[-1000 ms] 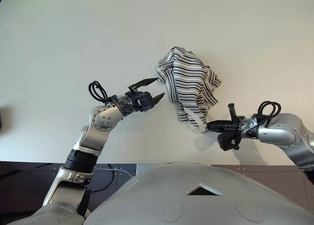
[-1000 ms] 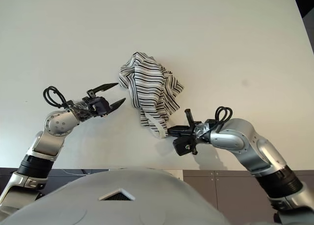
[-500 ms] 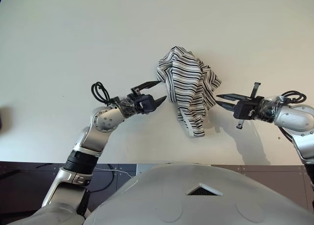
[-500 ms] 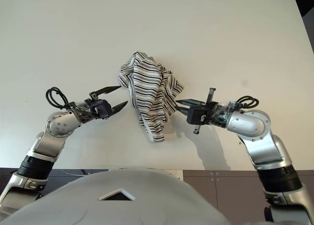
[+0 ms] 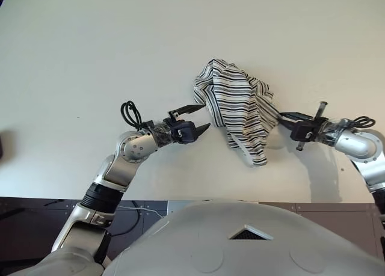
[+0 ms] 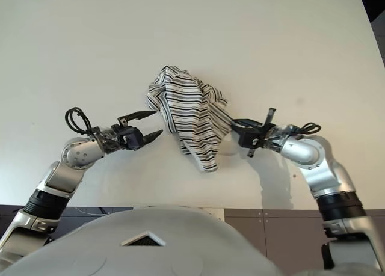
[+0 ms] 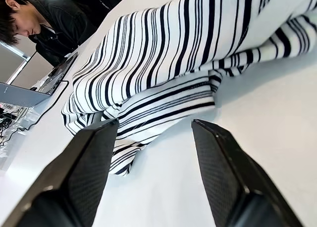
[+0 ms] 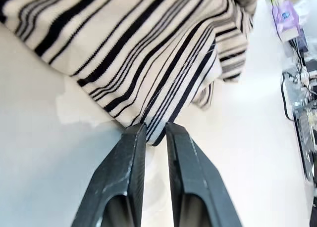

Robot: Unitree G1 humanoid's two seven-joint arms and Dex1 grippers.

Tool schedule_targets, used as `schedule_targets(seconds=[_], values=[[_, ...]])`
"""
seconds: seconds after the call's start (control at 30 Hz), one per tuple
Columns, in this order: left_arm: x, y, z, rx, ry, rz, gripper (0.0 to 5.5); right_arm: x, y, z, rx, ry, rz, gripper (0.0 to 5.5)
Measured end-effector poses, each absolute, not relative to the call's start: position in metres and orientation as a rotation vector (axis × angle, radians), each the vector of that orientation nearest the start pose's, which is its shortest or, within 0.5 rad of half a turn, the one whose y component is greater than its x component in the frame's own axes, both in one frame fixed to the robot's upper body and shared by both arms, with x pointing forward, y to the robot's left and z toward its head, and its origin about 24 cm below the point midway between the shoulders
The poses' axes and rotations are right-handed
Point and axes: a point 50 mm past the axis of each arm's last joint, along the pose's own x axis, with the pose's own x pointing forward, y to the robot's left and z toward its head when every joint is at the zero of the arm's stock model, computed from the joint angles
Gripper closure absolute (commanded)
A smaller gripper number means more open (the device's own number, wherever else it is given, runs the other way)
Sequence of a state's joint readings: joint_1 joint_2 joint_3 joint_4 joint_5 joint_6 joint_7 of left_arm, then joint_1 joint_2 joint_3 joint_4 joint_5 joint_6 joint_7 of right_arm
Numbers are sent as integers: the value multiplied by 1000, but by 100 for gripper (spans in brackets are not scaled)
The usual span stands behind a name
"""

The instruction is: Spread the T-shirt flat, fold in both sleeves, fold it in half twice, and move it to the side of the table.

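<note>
The right pincer (image 5: pixel 281 115) is closed to a narrow gap on the right edge of the T-shirt (image 5: pixel 237 107), and a little striped cloth is held between its tips. The left pincer (image 5: pixel 204 116) is held partly open just beside the shirt's left edge, apart from the cloth, with nothing gripped. The T-shirt is bunched in a heap near the middle of the table (image 5: pixel 90 59), between the two pincers, and one fold trails toward the near edge.

The task is judged to be at its very start. The shirt has not yet been spread flat, and no sleeve, collar or hem can be clearly made out in the crumple. Spreading is judged to be the step in hand, with one edge gripped and the opposite one not yet taken. Both sleeve folds, the two halvings and the move to the table's side are all left to be done.

No brand, label or readable writing can be made out on the shirt, where only black and white stripes are seen. Nothing legible is seen on the table either.
</note>
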State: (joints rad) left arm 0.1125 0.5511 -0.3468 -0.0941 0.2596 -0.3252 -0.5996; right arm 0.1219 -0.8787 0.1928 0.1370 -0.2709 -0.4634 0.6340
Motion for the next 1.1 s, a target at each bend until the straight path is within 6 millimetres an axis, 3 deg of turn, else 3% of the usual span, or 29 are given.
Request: schedule_targets(seconds=[0.1, 0.3, 0.4, 0.57, 0.77, 0.87, 1.1], values=[[189, 139, 26, 778, -8, -1064, 275, 194, -277, 37, -1117, 344, 952, 478], [181, 146, 15, 798, 42, -1049, 275, 192, -294, 45, -1153, 416, 924, 478], [181, 148, 15, 802, 40, -1041, 275, 186, -292, 51, -1139, 366, 960, 478], [180, 154, 15, 799, 52, -993, 275, 172, -277, 78, -1160, 152, 1097, 391], [179, 155, 15, 797, 58, -979, 275, 135, -292, 54, -1255, 175, 1224, 387], [179, 154, 15, 802, 58, -980, 275, 135, -291, 49, -1296, 107, 1199, 354], [180, 154, 16, 810, 59, -999, 275, 139, -281, 37, -1325, 3, 1167, 354]])
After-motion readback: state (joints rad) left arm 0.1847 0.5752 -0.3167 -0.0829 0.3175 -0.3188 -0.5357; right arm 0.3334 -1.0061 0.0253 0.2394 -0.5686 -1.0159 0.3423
